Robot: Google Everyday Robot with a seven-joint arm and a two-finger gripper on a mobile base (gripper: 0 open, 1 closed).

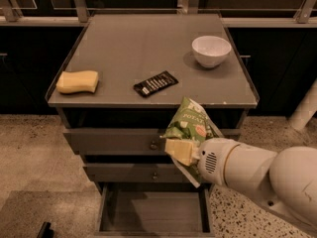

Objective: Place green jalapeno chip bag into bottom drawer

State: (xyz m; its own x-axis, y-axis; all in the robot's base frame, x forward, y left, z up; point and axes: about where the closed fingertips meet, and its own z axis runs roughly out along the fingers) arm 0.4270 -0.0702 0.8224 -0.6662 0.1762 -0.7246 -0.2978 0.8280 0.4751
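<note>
The green jalapeno chip bag (190,123) is a crumpled green-and-white foil bag with white lettering and a small red mark. My gripper (181,152) is shut on its lower part and holds it in the air in front of the top drawer, below the cabinet's front edge. The bottom drawer (153,212) is pulled open below, showing a plain flat floor with nothing in it. The bag hangs above the drawer's right half. My white arm (257,175) comes in from the lower right.
On the cabinet top (124,48) lie a yellow sponge (77,82) at the left, a flat black wrapper (155,83) near the front edge and a white bowl (211,50) at the back right. Two upper drawers with round knobs (154,145) are shut. Speckled floor lies on both sides.
</note>
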